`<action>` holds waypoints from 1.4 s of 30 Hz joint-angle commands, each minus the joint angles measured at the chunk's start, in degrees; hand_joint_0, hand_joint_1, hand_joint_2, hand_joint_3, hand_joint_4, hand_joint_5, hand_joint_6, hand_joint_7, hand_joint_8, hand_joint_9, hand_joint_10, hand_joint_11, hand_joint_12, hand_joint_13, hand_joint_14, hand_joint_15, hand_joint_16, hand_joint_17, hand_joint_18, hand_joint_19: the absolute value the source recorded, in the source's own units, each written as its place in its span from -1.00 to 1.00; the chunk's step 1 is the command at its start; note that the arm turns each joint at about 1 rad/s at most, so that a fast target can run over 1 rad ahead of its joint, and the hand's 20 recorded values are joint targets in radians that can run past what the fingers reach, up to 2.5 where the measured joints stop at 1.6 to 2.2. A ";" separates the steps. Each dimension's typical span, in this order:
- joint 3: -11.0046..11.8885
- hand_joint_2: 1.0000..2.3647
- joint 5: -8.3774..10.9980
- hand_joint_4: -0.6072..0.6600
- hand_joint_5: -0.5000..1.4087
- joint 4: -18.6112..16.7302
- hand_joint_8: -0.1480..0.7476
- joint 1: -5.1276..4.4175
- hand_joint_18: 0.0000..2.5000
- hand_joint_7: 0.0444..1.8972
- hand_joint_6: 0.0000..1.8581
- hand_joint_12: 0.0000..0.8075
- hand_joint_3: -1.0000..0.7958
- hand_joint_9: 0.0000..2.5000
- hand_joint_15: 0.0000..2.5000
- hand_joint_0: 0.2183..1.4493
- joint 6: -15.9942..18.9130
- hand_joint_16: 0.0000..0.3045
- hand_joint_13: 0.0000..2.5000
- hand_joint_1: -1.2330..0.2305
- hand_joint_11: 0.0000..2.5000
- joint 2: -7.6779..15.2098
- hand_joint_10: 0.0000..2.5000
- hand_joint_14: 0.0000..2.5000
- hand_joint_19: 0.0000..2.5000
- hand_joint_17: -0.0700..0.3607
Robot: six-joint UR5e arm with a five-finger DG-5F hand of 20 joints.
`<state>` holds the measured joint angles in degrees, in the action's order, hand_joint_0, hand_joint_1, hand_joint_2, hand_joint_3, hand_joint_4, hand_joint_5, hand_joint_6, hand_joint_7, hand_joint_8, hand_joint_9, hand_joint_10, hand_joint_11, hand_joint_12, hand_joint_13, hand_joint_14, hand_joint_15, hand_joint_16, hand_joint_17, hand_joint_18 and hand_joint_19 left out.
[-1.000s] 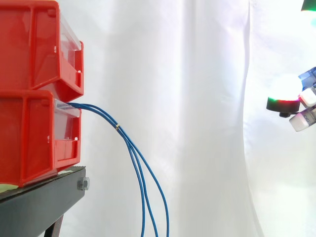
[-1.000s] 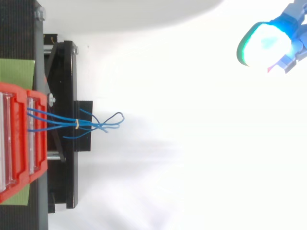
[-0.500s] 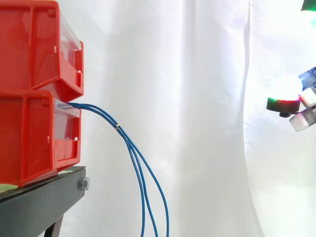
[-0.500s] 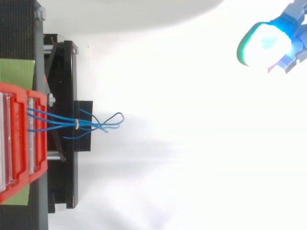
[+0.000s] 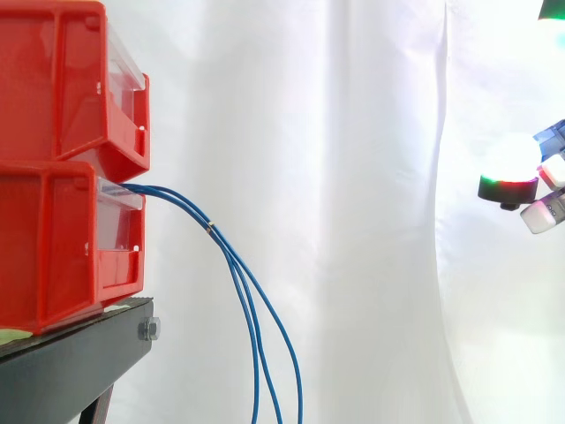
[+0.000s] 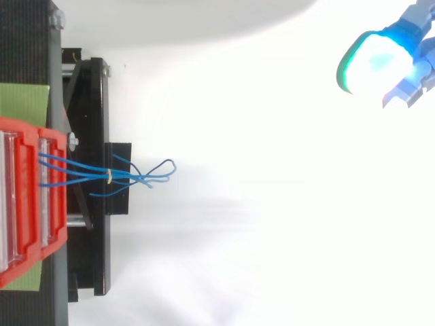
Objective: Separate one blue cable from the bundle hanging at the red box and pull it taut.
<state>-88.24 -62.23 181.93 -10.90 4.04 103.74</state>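
Blue cables (image 5: 217,238) come out over the front edge of the lower red bin (image 5: 53,238), bound by a small yellow band (image 6: 109,176), and hang slack past the black stand (image 5: 71,362). Well apart from them, the hand (image 5: 508,188) hovers before the white curtain (image 5: 353,177), touching nothing; its grasp cannot be made out.

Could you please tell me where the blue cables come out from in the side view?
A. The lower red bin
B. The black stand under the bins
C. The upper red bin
A: the blue cables leave the front opening of the lower red bin, just beneath the upper red bin, and droop downward from there.
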 commanded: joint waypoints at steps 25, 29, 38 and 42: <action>0.00 -0.99 -0.35 0.47 -0.67 -0.26 0.09 0.00 -0.55 -0.11 -0.46 -0.09 -0.37 -0.41 -0.72 -0.38 -0.44 -0.69 -0.51 -0.07 -0.64 0.06 -0.99 -0.99 -0.56 -0.19; 0.00 -0.99 -0.35 0.47 -0.67 -1.14 0.09 0.00 -0.55 -0.11 -0.46 -0.09 -0.37 -0.41 -0.72 -0.38 -0.53 -0.69 -0.51 -0.07 -0.64 0.06 -0.99 -0.99 -0.56 -0.19; 0.00 -0.99 -0.35 0.47 -0.67 -7.30 0.09 0.35 -0.55 -0.11 -0.46 -0.09 -0.37 -0.41 -0.72 -0.38 -4.92 -0.70 -0.51 -0.07 -0.64 0.59 -0.99 -0.99 -0.56 -0.19; 0.00 -0.99 -0.35 0.47 -0.67 -8.35 0.09 0.53 -0.55 -0.11 -0.46 -0.09 -0.37 -0.41 -0.72 -0.38 -6.33 -0.70 -0.51 -0.07 -0.65 2.35 -0.99 -0.99 -0.56 -0.19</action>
<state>-88.25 -62.59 174.55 -10.50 -1.25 104.94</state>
